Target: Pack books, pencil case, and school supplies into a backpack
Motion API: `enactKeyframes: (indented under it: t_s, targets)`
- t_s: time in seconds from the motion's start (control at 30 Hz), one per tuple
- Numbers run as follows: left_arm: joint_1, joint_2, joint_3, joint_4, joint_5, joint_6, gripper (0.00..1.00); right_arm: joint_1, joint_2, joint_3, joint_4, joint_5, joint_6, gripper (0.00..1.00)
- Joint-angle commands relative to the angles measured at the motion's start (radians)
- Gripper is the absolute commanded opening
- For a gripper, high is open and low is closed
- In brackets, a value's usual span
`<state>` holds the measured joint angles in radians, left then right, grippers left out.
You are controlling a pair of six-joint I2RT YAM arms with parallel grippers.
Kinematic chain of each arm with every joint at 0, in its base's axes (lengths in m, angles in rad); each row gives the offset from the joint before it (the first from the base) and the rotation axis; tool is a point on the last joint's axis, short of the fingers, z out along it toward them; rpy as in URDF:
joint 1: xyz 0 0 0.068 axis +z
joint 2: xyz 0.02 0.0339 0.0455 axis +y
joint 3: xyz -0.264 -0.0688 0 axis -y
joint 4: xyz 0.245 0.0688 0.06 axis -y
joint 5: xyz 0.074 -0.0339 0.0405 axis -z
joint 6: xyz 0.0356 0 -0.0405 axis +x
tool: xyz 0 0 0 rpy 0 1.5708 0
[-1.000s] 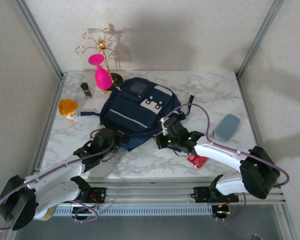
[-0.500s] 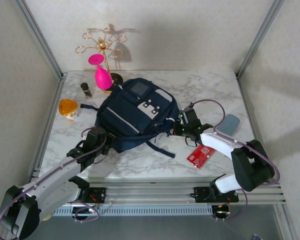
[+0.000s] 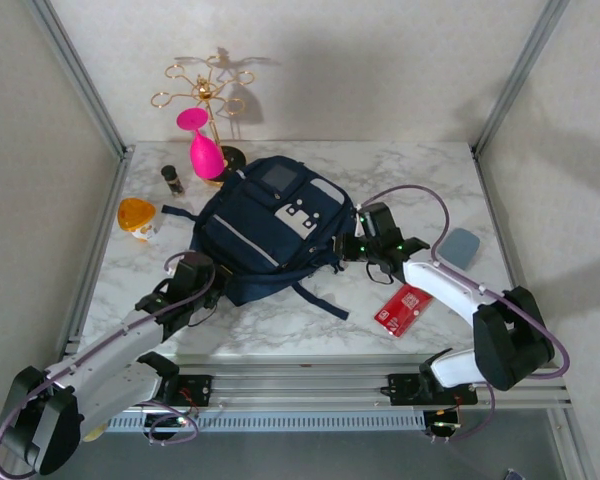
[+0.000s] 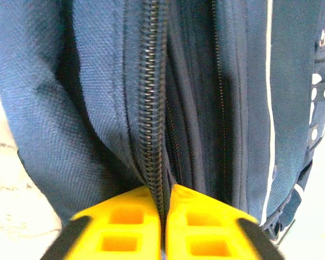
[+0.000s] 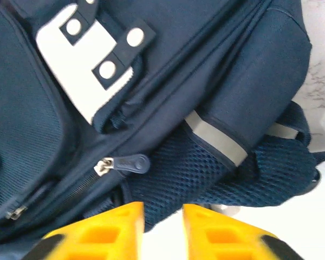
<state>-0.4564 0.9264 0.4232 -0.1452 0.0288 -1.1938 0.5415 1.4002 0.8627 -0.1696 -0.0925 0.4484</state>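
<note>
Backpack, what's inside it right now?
Nothing inside shows: the backpack lies with its visible zipper closed, fabric covering any contents. The pencil case and red packet lie outside on the table.

The left arm [image 3: 105, 352] and the right arm [image 3: 442, 284] are each showing a smooth white shell over the long links, with bulky black housings [image 3: 510, 350] sitting at the joints. A thin lilac-grey cable [image 3: 420, 193] is looping free along each arm, and small green lights [image 3: 366, 243] are glowing on the black wrist sections. Black bracket bases [image 3: 420, 386] are fixing the arms to a ribbed silver rail [image 3: 310, 385]. From the wrist cameras, the left pincer [image 4: 162, 216] and the right pincer [image 5: 162, 225] are showing bright yellow plastic fingers [image 5: 97, 238] with square moulded recesses and dark grey outer edges.
</note>
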Motion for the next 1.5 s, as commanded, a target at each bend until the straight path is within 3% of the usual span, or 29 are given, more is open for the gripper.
enactKeyframes:
  t_s: [0.0, 0.07, 0.3, 0.4, 0.53, 0.67, 0.73, 0.93, 1.13, 1.3, 1.47]
  targets:
    - [-0.017, -0.003, 0.075, -0.053, -0.041, 0.061, 0.27, 0.003, 0.024, 0.055, -0.035, -0.04, -0.005, 0.4]
    - [-0.028, -0.004, 0.108, -0.117, -0.067, 0.086, 0.38, 0.004, 0.037, 0.093, -0.052, -0.041, 0.002, 0.45]
    - [-0.15, 0.026, 0.256, -0.227, -0.198, 0.131, 0.57, 0.002, 0.171, 0.246, -0.155, -0.028, 0.04, 0.63]
    - [-0.18, 0.092, 0.275, -0.171, -0.177, 0.138, 0.6, -0.009, 0.242, 0.318, -0.21, -0.065, 0.136, 0.73]
    - [-0.2, 0.182, 0.296, -0.072, -0.139, 0.171, 0.6, -0.007, 0.312, 0.365, -0.198, -0.058, 0.207, 0.76]
    - [-0.2, 0.286, 0.349, -0.075, -0.138, 0.222, 0.6, -0.01, 0.363, 0.414, -0.212, -0.027, 0.238, 0.73]
    - [-0.198, 0.32, 0.359, -0.061, -0.145, 0.236, 0.6, 0.007, 0.365, 0.426, -0.199, -0.02, 0.26, 0.65]
    - [-0.188, 0.363, 0.33, 0.011, -0.124, 0.221, 0.58, 0.036, 0.409, 0.38, -0.136, -0.031, 0.368, 0.56]
    - [-0.186, 0.377, 0.324, 0.029, -0.12, 0.223, 0.58, 0.041, 0.47, 0.451, -0.107, 0.057, 0.396, 0.44]
    - [-0.185, 0.384, 0.322, 0.025, -0.123, 0.234, 0.58, 0.037, 0.51, 0.472, -0.071, 0.104, 0.4, 0.43]
    - [-0.185, 0.404, 0.336, 0.032, -0.103, 0.237, 0.57, 0.041, 0.568, 0.509, -0.023, 0.079, 0.399, 0.48]
